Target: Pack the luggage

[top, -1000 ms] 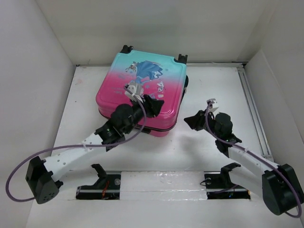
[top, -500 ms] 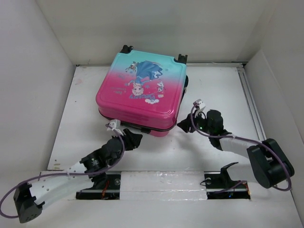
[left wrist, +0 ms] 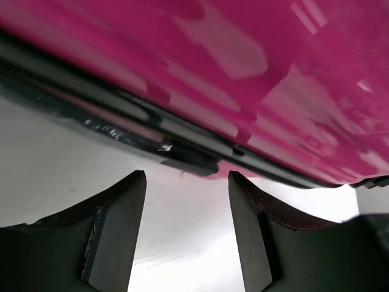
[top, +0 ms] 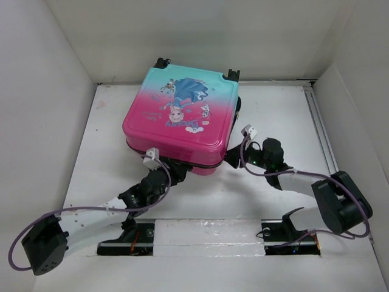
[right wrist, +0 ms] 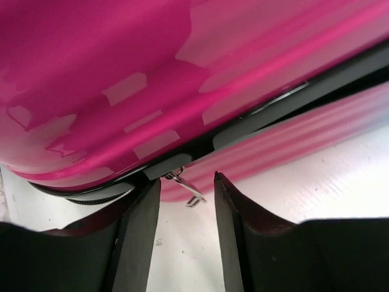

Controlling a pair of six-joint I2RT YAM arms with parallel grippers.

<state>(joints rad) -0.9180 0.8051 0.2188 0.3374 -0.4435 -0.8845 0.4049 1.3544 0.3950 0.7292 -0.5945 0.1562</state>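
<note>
Left gripper (left wrist: 185, 177): jaws spread, empty, now low at the luggage's (top: 179, 115) front seam, no longer over its lid.
Right gripper (right wrist: 186, 181): jaws spread, lined up on the zipper pull (right wrist: 187, 194), which it has moved closer to.
Luggage: closed, flat on the table (top: 279, 115).
Meaning: zipping probably comes next.

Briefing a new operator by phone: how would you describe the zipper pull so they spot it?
Find the luggage lying flat on the white table. At its near pink edge, facing the right gripper, a zipper pull dangles from the black zip band: the only loose silvery piece.
</note>
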